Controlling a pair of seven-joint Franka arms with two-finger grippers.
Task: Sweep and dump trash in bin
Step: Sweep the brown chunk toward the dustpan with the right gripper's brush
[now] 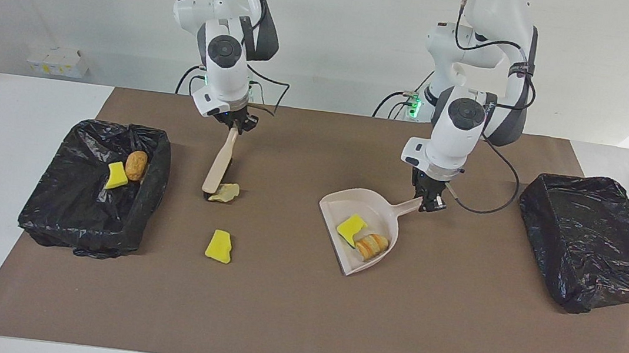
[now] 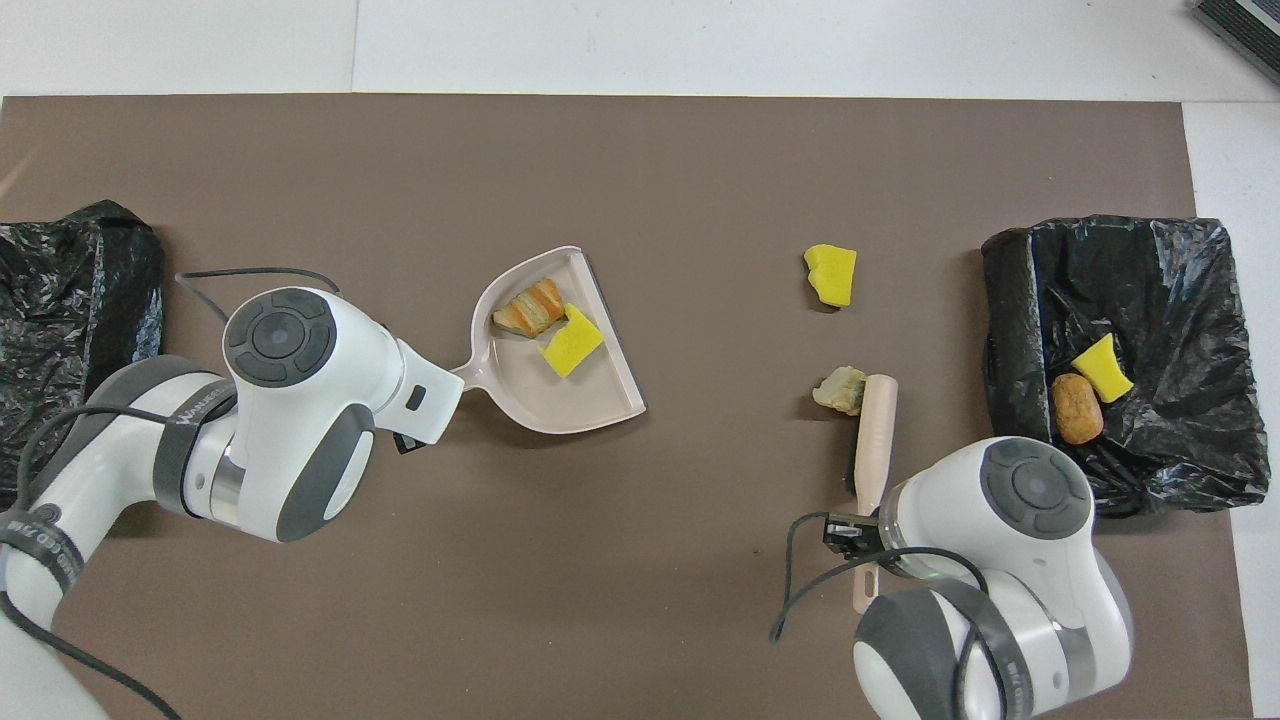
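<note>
My right gripper (image 1: 236, 123) is shut on the handle of the beige brush (image 1: 220, 160), which slants down to the mat. The brush (image 2: 873, 430) head touches a pale lump of trash (image 1: 225, 192), on the lump's bin side. A yellow sponge chunk (image 1: 219, 246) lies loose, farther from the robots. My left gripper (image 1: 429, 201) is shut on the handle of the beige dustpan (image 1: 373, 210). The dustpan (image 2: 560, 400) holds a yellow sponge (image 2: 571, 341) and a striped roll (image 2: 530, 307); its open lip faces the lump (image 2: 839, 389). The bin (image 1: 79, 215) holds a yellow chunk (image 1: 116, 175) and a brown roll (image 1: 136, 164).
A second black-lined bin (image 1: 592, 232) stands at the left arm's end of the table, beside the brown mat's edge. Black cables hang from both wrists. White table shows around the brown mat (image 1: 298, 317).
</note>
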